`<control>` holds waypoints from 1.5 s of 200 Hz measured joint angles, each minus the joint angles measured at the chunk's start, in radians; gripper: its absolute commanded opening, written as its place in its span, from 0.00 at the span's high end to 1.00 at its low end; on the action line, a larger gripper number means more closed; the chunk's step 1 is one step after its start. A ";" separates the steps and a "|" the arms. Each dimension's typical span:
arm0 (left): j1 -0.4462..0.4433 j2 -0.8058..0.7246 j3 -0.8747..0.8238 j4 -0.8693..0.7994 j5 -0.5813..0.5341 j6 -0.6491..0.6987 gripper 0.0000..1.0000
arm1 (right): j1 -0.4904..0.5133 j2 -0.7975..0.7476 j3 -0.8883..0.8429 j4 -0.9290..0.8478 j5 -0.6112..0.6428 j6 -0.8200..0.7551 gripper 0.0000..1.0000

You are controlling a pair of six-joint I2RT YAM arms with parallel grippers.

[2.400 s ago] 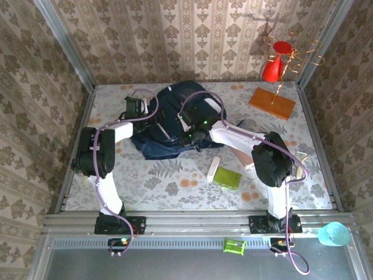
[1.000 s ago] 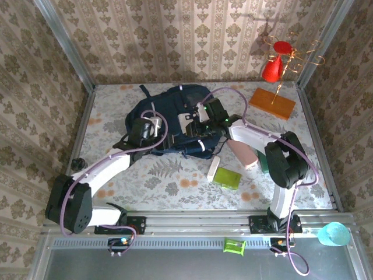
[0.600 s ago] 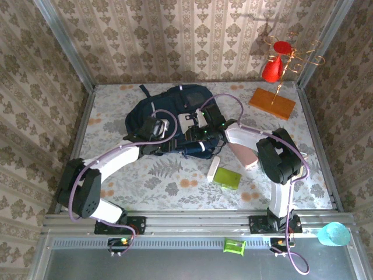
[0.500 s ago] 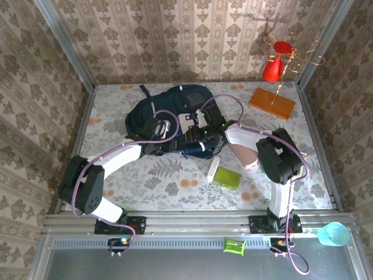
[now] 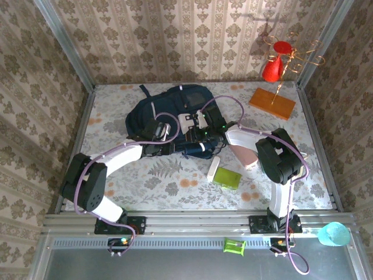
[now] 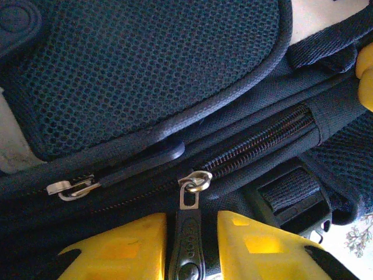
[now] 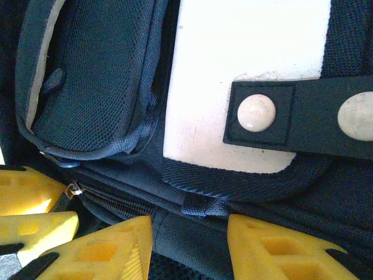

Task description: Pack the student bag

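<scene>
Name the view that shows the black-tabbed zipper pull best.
Left wrist: the pull sits close and sharp between the fingers of the left hand. Right wrist catches perhaps its metal ring. From the top it is too small to tell.

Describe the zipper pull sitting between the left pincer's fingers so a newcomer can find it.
Start at the large dark navy fabric backpack lying mid-table, then follow the zipper track along its near edge to the left pincer. The silver ring slider with a black rubber tab lies between the yellow fingers. Its neighbour, a flat silver pull further left, shows a black tab too, pointing right.
</scene>
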 measured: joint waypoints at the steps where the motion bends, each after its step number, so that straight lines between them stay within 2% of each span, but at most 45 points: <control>1: 0.000 0.000 -0.001 0.001 0.000 -0.001 0.74 | 0.000 0.000 0.000 0.000 0.000 0.000 0.59; 46: 0.001 0.000 -0.026 0.038 0.011 -0.020 0.84 | 0.000 -0.001 -0.008 0.009 0.000 0.000 0.59; 84: 0.011 -0.001 -0.052 0.081 0.022 -0.040 1.00 | 0.000 -0.019 -0.015 0.003 0.021 -0.012 0.58; 125: 0.033 -0.042 -0.091 0.129 0.062 -0.045 1.00 | 0.001 -0.113 -0.030 -0.064 0.090 -0.090 0.55; 172: 0.051 -0.079 -0.126 0.169 0.091 -0.025 1.00 | 0.009 -0.212 -0.035 -0.072 0.154 -0.256 0.51; 208: 0.053 -0.115 -0.163 0.211 0.094 0.011 1.00 | 0.080 -0.191 -0.035 -0.072 0.233 -0.454 0.51; 236: 0.056 -0.135 -0.188 0.236 0.099 0.021 1.00 | 0.154 -0.139 -0.033 -0.064 0.248 -0.586 0.51; 262: 0.068 -0.137 -0.195 0.251 0.125 0.023 1.00 | 0.191 -0.084 -0.029 -0.042 0.240 -0.664 0.53; 300: 0.108 -0.150 -0.211 0.275 0.180 0.020 1.00 | 0.190 -0.029 -0.010 0.016 0.219 -0.718 0.54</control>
